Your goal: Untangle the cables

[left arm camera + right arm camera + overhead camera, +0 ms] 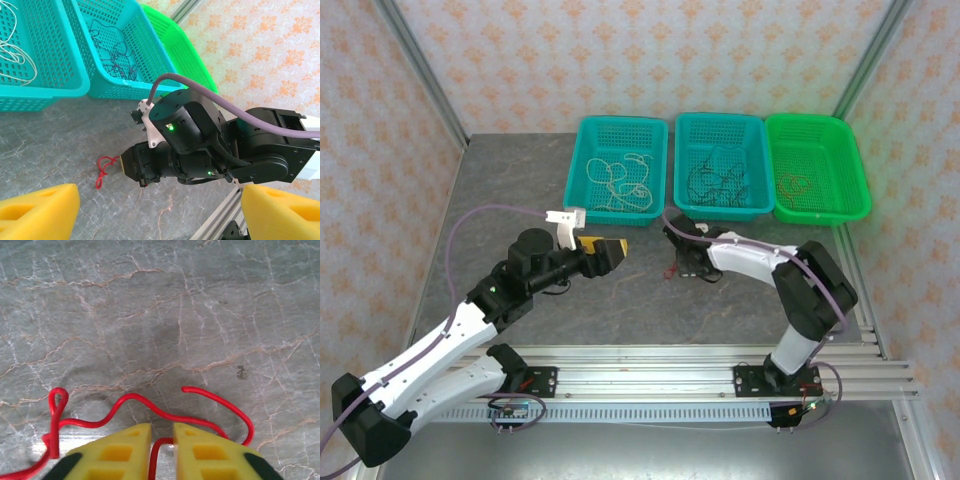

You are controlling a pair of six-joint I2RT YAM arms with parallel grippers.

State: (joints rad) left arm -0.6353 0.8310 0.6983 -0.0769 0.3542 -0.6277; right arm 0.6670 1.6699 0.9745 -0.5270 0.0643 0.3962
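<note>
Right gripper, 6 o'clock: we are seeing it closing on red cable; left gripper spread, arm angled toward 2 o'clock.

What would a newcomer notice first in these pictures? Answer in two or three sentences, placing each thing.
First, the yellow-tipped right hand, closing on a thin red cable lying on the grey marbled table. Along the far edge stand a teal mesh plastic basket of cream-white cables, a second teal mesh basket of black cables, and a bright green mesh plastic basket at the right. The yellow-tipped left hand hovers open left of it.
</note>
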